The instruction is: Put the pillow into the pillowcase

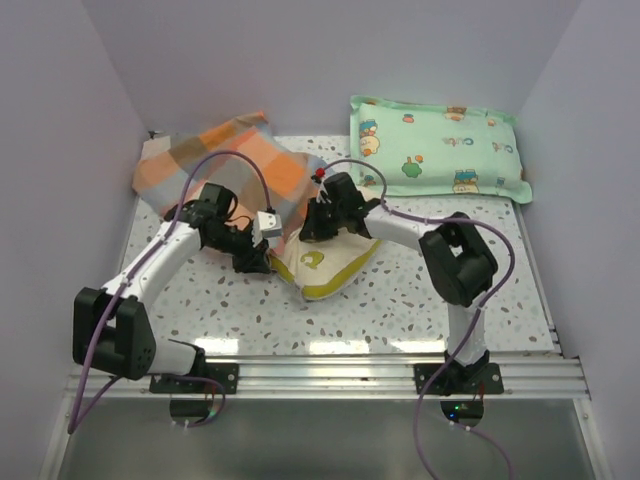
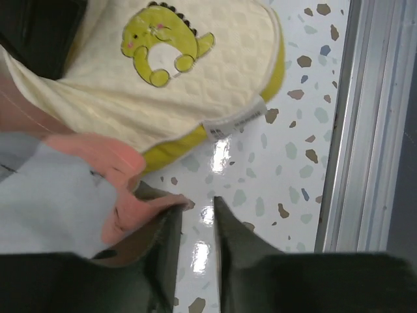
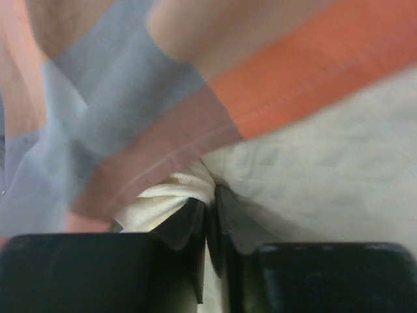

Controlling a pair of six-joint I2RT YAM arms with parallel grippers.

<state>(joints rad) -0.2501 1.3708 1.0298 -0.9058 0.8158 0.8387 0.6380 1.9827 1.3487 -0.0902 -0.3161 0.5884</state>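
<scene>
The cream-yellow pillow point(image 1: 325, 265) lies mid-table, its left side under the edge of the plaid pillowcase point(image 1: 240, 160). My left gripper point(image 1: 258, 262) sits at the pillow's left corner. In the left wrist view the left gripper point(image 2: 197, 203) is slightly open, with bare table showing between its fingers. The pillowcase hem point(image 2: 124, 195) drapes over the outside of its left finger, and the pillow point(image 2: 195, 91) with its green logo lies just beyond. My right gripper point(image 1: 312, 228) is at the case's mouth. The right wrist view has the right gripper point(image 3: 210, 195) shut on a bunched fold of the pillow point(image 3: 326, 169) under the pillowcase edge point(image 3: 130, 98).
A mint-green cartoon-print pillow point(image 1: 435, 148) lies at the back right against the wall. An aluminium rail point(image 1: 330, 375) runs along the near table edge, and this rail point(image 2: 365, 130) is close to the left gripper's right side. White walls close in the left, back and right sides.
</scene>
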